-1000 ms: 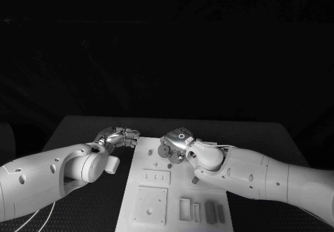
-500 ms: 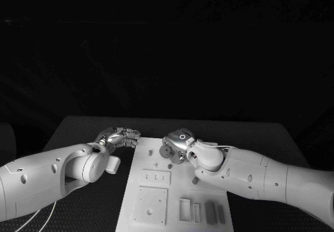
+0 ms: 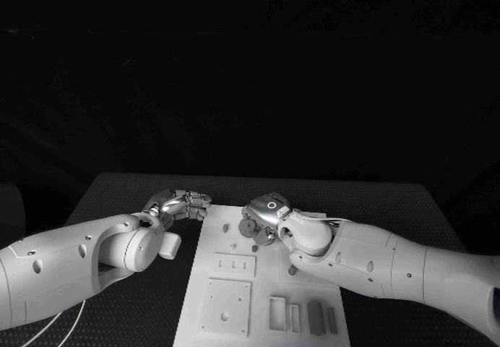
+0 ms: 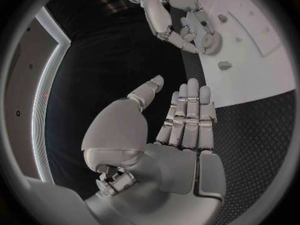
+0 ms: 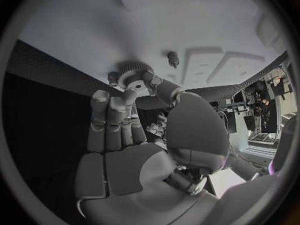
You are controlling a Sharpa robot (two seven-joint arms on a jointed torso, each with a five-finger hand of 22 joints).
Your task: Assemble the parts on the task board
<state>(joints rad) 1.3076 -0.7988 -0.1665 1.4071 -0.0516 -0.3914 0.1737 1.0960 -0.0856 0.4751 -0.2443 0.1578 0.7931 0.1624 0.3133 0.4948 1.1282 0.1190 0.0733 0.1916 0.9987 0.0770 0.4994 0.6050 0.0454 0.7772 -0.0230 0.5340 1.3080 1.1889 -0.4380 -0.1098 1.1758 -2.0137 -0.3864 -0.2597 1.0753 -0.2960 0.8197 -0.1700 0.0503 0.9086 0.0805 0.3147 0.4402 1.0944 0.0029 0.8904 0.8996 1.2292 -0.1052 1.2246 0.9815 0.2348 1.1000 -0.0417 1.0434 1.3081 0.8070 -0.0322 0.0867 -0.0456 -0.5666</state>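
The white task board [image 3: 263, 280] lies in the middle of the black table. My right hand [image 3: 266, 215] is over the board's far part and pinches a round toothed gear [image 3: 248, 226] between thumb and fingers; the right wrist view shows the gear [image 5: 134, 74] against the board [image 5: 125, 25]. My left hand [image 3: 179, 204] hovers by the board's far left corner. Its fingers [image 4: 187, 117] are stretched out side by side, the thumb apart, nothing in it. The left wrist view shows my right hand [image 4: 170, 16] with the gear [image 4: 210, 44].
A small peg [image 5: 173, 60] stands on the board beside the gear. Small pieces [image 3: 231, 246] lie mid-board, above a slotted plate [image 3: 235, 264] and a square plate [image 3: 226, 306]. Grey bars [image 3: 315, 316] and a frame [image 3: 276, 312] sit at the near right.
My right hand with the gear has shifted very slightly to the right. The left hand has stayed in place.
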